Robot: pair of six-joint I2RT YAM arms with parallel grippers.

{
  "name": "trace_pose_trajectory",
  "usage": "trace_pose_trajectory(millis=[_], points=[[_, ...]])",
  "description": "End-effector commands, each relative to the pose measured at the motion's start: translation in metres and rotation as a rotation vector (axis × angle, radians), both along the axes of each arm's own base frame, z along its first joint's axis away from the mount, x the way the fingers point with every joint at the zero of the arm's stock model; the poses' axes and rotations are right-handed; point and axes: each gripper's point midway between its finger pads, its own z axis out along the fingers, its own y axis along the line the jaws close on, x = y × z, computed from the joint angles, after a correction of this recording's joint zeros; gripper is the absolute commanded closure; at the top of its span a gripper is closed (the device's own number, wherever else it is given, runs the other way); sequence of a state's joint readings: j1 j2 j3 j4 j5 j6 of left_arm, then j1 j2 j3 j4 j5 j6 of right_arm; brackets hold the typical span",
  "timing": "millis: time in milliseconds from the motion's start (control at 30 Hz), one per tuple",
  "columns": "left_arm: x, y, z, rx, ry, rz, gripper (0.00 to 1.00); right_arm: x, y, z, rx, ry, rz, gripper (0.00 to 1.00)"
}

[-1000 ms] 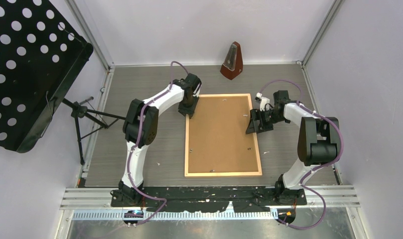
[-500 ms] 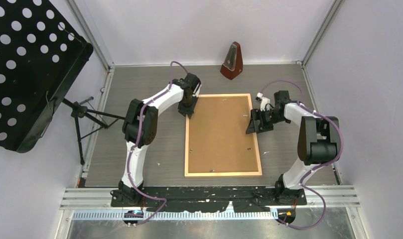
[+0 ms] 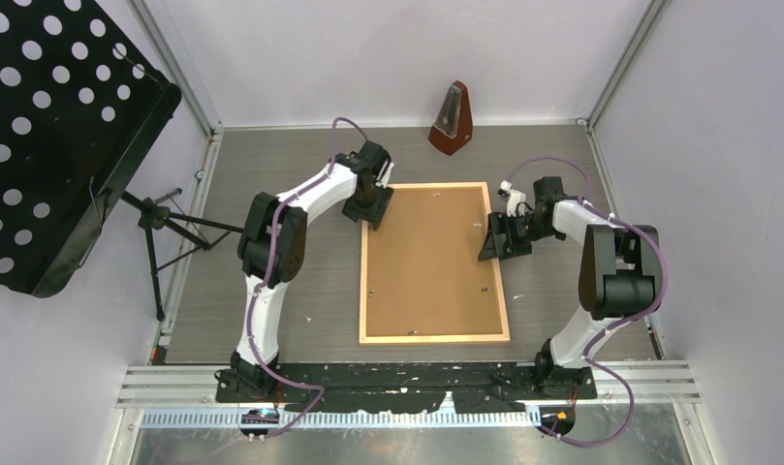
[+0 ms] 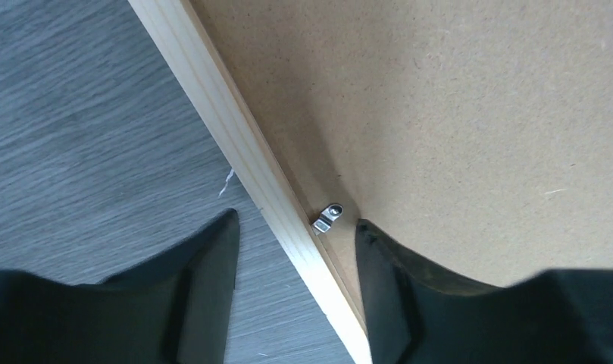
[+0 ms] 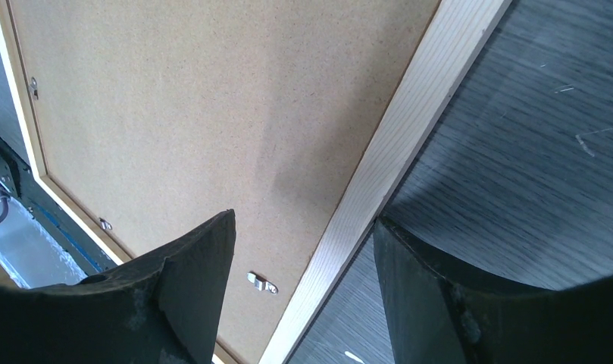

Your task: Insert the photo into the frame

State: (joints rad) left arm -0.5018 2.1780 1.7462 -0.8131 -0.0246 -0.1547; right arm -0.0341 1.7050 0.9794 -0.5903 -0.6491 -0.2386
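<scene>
While both arms bend over the grey table, the frame lies flat at its centre, back up, its brown backing board showing. Its long axis runs from the arm bases toward the far wall. The left gripper stands at the frame's far-left corner, the right gripper on the far half of its right side.

Left wrist camera: jaws parted, straddling the frame's pale moulding, with a metal clip between them.

Right wrist camera: jaws wide, one finger over the board and the other over the table, with the moulding between them.
</scene>
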Motion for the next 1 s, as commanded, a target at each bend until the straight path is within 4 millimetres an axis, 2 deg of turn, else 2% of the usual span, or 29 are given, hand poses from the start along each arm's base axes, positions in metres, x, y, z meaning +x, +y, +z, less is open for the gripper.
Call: trace_pose_trajectory(millis=[0, 167, 333, 567, 767, 867, 967], points=[[0.015, -0.006, 0.042, -0.058, -0.119, -0.012, 0.39, 0.006, 0.003, 0.005, 0.026, -0.032, 0.017, 0.27], [0.005, -0.001, 0.063, -0.075, -0.149, -0.024, 0.26, 0.006, 0.002, 0.005, 0.021, -0.036, 0.020, 0.27], [-0.027, 0.003, 0.072, -0.124, -0.118, -0.072, 0.23, 0.008, -0.002, 0.004, 0.001, -0.049, 0.013, 0.27], [-0.098, 0.010, 0.064, -0.170, -0.006, -0.207, 0.18, 0.012, -0.009, 0.003, -0.046, -0.068, -0.001, 0.27], [-0.155, 0.001, 0.054, -0.150, 0.000, -0.414, 0.09, 0.013, -0.015, 0.000, -0.085, -0.075, -0.013, 0.28], [-0.172, -0.001, 0.045, -0.135, 0.007, -0.466, 0.09, 0.014, -0.018, -0.001, -0.105, -0.080, -0.019, 0.27], [-0.177, -0.001, 0.030, -0.121, 0.014, -0.465, 0.10, 0.016, -0.021, -0.001, -0.116, -0.084, -0.025, 0.27]])
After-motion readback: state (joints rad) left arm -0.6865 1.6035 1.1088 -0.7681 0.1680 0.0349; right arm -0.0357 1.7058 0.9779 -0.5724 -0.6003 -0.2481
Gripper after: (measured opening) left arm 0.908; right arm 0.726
